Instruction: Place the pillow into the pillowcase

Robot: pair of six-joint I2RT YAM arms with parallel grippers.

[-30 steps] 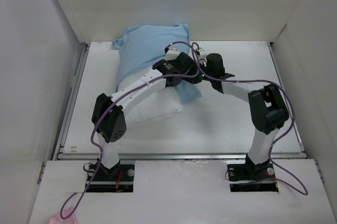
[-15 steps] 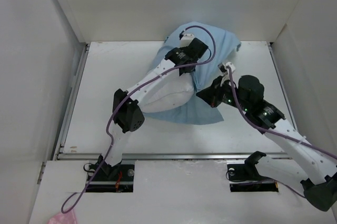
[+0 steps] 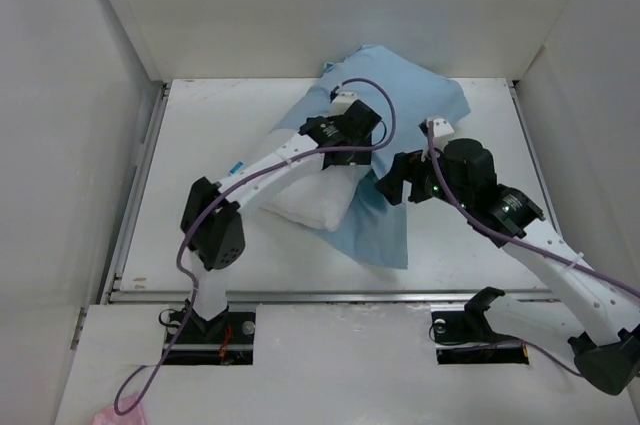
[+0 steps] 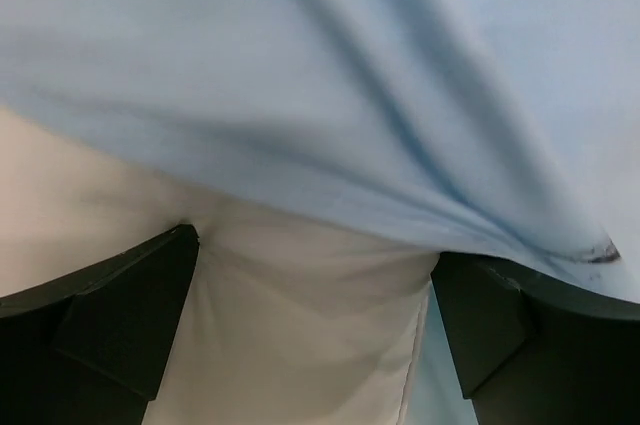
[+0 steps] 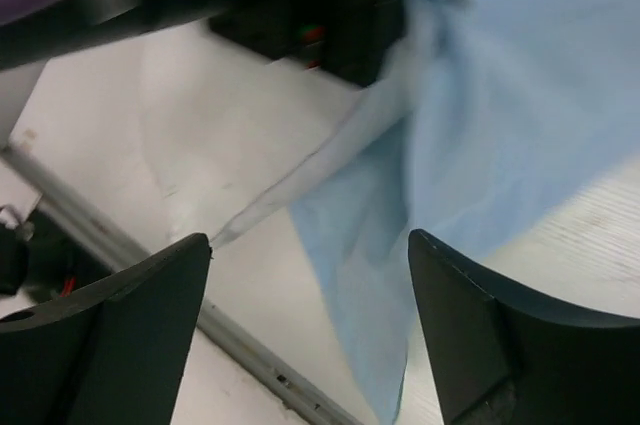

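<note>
Your left pincer point(image 4: 315, 250) stands wide open, its two fingers spread over the white pillow point(image 4: 300, 345), with the edge of the light-blue pillowcase point(image 4: 350, 75) bunched just above them. Your right pincer point(image 5: 310, 237) is open too. A loose fold of the pillowcase hangs between its fingers, and the wrist view does not show whether either finger touches the cloth. From above, the pillow lies slantwise near the middle of the counter point(image 3: 200, 145), its far end inside the pillowcase and its near end bare. The pillowcase reaches up to the back wall point(image 3: 350, 5), and a limp flap of it trails toward the near edge, beside the right pincer.
</note>
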